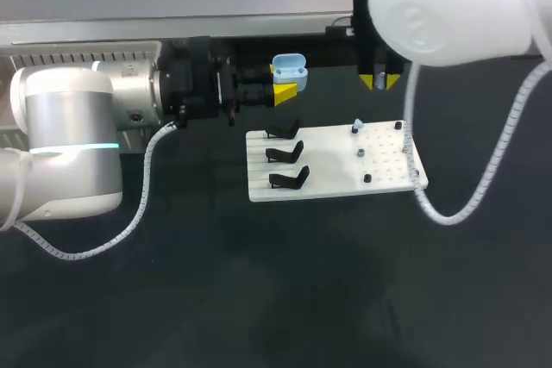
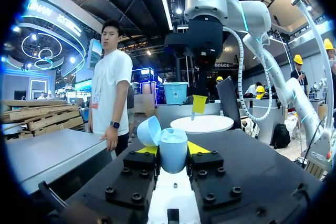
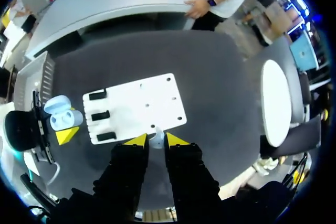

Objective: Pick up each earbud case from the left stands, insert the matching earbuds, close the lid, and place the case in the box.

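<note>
Head view, left arm (image 1: 69,140) level, gripping case (image 1: 289,65), right arm (image 1: 448,6) apparently vertical

The glossy white left arm (image 1: 65,140) wears a thin cyan light ring and a silver-and-black wrist; the right arm (image 1: 448,6) is plain white. A white ribbed cable (image 1: 142,204) trails from each. The black, bolt-studded left gripper (image 2: 173,149) and black right gripper (image 3: 156,140) have yellow wedge tips.

The light blue earbud case (image 1: 289,67) is rounded, its lid hinged open and tipped back to one side. It sits upright, pinched from both sides between the yellow tips of the left gripper (image 2: 173,153), off the white board's (image 1: 336,174) far left corner. Three black stands (image 1: 285,155) line the board's left part, and a pale blue earbud (image 1: 356,128) stands near its far right edge
</note>
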Motion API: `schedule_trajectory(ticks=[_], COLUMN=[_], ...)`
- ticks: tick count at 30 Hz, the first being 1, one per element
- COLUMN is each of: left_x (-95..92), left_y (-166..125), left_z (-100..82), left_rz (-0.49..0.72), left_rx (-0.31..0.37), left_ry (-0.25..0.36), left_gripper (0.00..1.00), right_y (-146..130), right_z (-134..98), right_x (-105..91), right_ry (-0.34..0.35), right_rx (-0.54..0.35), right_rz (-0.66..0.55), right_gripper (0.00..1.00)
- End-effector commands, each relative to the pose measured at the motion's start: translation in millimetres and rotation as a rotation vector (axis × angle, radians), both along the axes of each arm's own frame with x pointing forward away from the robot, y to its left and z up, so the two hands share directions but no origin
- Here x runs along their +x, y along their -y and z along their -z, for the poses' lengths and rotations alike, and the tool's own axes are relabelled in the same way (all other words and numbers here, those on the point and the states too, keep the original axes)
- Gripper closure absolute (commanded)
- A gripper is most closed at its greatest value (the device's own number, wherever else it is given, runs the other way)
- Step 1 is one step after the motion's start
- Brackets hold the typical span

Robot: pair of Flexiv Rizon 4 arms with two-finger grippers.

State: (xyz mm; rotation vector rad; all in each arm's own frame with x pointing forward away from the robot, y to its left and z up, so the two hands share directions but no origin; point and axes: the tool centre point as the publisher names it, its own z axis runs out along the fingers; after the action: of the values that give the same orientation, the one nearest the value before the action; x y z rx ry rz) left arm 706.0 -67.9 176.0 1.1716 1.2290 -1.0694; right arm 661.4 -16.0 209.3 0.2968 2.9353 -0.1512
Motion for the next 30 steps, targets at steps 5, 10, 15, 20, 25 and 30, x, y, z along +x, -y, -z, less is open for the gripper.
schedule_trajectory(ticks=[5,10,15,20,25,30], left_x=[-2.2,-2.2,-2.2,-2.2,-2.2,-2.2], left_y=[0,0,0,0,0,0], left_z=[0.7,0.7,0.7,0.7,0.7,0.7], left_rz=[-0.009,-0.009,-0.009,-0.009,-0.009,-0.009], left_rx=[-0.004,-0.004,-0.004,-0.004,-0.004,-0.004], left_ry=[0.005,0.005,0.005,0.005,0.005,0.005], left_gripper=[1.0,1.0,1.0,1.0,1.0,1.0], right_y=[-14,-18,-22,-23,-23,-23], right_z=[-6,-9,-9,-10,-10,-10], right_x=[-3.7,-3.2,-1.3,-0.4,-0.4,-0.4], right_ry=[0.036,0.041,0.042,0.052,0.052,0.052], right_rx=[0.032,0.06,0.08,0.093,0.093,0.093], right_rz=[0.458,0.46,0.451,0.429,0.429,0.429], right_gripper=[1.0,1.0,1.0,1.0,1.0,1.0])
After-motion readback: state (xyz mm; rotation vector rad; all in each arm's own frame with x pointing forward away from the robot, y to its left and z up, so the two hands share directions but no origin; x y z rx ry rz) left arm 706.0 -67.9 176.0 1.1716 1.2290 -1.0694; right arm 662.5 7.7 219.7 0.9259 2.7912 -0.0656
